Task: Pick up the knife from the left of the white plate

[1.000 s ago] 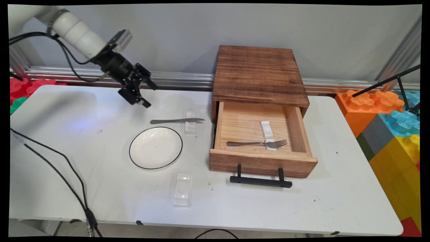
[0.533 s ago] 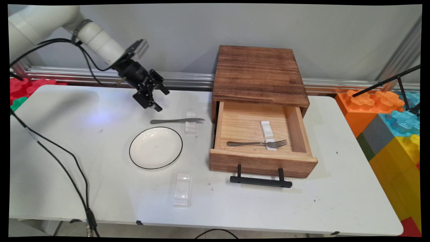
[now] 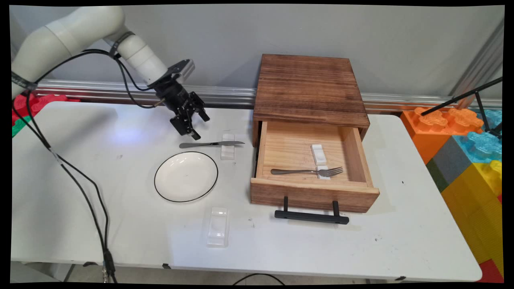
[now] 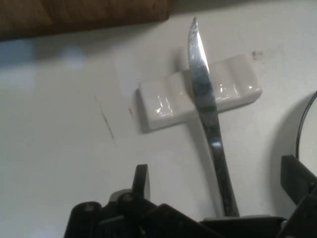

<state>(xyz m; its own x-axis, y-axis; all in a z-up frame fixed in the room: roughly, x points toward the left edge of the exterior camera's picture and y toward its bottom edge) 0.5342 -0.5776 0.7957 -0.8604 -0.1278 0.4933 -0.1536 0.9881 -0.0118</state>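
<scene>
Black two-finger gripper (image 3: 196,128) hangs just above the table, fingers spread apart, nothing between them; hand view shows one finger (image 4: 141,181) at left and the other at the right edge, w/ the handle of the slim silver metal knife (image 3: 209,143) running up between. Knife is untouched: blade lies across the small white ridged ceramic rest (image 3: 227,146), handle end on the white table (image 3: 120,224), just behind the round white plate w/ black rim (image 3: 186,176). Nothing gripped or lifted yet. Open light-wood drawer (image 3: 313,192) of the dark wooden box (image 3: 309,86) holds a silver fork (image 3: 307,171) on a white rest; a clear plastic rest (image 3: 218,226) sits near the table's front.
</scene>
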